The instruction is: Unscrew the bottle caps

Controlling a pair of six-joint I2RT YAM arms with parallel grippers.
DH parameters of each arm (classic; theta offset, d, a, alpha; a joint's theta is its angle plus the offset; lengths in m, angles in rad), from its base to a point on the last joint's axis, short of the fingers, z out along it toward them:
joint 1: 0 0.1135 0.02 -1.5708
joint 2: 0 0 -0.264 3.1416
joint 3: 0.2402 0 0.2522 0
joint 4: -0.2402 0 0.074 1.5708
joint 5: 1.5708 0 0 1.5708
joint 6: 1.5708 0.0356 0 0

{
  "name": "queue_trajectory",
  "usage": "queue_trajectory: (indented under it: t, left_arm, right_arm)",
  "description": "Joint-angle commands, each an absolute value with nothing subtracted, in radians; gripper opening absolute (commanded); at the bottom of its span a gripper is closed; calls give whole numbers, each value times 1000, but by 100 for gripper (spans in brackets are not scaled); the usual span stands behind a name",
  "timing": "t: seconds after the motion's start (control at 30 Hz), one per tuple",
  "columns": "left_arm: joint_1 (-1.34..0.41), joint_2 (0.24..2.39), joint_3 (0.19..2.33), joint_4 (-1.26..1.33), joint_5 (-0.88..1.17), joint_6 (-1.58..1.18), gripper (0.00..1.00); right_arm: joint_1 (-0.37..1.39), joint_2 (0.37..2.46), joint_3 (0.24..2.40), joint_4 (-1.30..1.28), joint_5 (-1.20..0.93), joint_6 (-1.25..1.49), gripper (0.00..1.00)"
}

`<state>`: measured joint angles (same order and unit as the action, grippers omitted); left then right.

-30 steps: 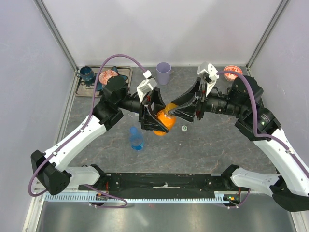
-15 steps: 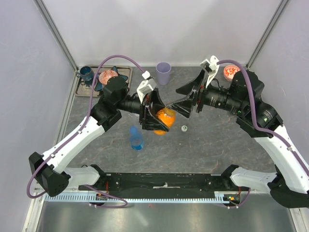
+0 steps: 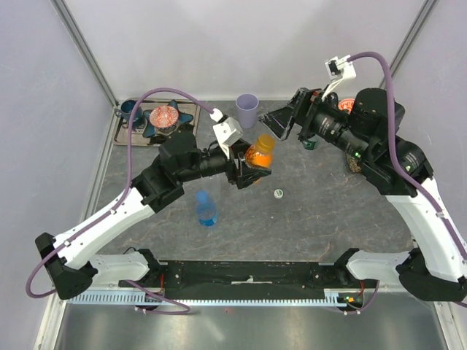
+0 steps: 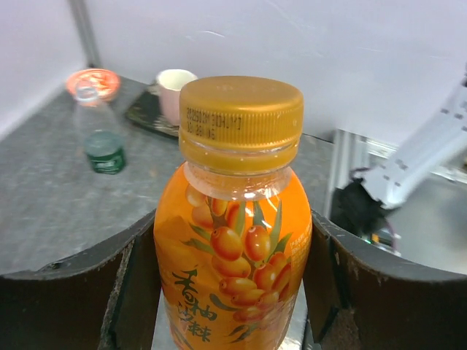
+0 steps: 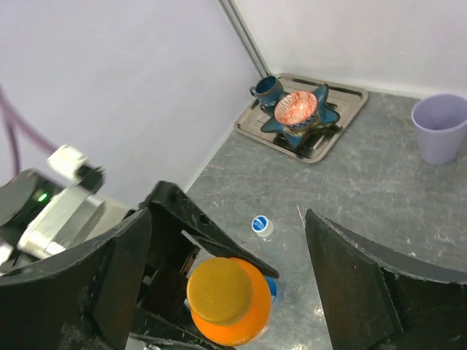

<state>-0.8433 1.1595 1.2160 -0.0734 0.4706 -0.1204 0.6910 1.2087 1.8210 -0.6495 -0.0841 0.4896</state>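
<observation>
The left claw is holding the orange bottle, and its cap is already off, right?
Not quite. The left gripper does hold the orange bottle, but the orange cap is not off: it sits screwed on the neck. The left wrist view shows it clearly.

Right claw [image 3: 276,125] let go of the orange cap [image 3: 264,142], spread wide and pulled back up toward the far right. Left claw [image 3: 252,166] swung the orange bottle [image 3: 257,155] farther from the bases, cap now uncovered. Green-label bottle [image 3: 310,144] now shows beside the right arm.
</observation>
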Motion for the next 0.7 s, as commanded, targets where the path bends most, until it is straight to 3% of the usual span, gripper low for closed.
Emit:
queue_trajectory:
  t: [0.0,0.17,0.67]
  left_arm:
    - [-911,1143,1204,-14,37,24,37]
    - [-948,1152,1201,-3,-141,55,37]
    - [-963,1169,1200,21,-149,64,36]
  right_arm:
    - [693,1241,1856,-693,-5,569,91]
    - [693,1250,1836,-683,-5,581,91]
    - [758,1319,1793,-646,-14,563,88]
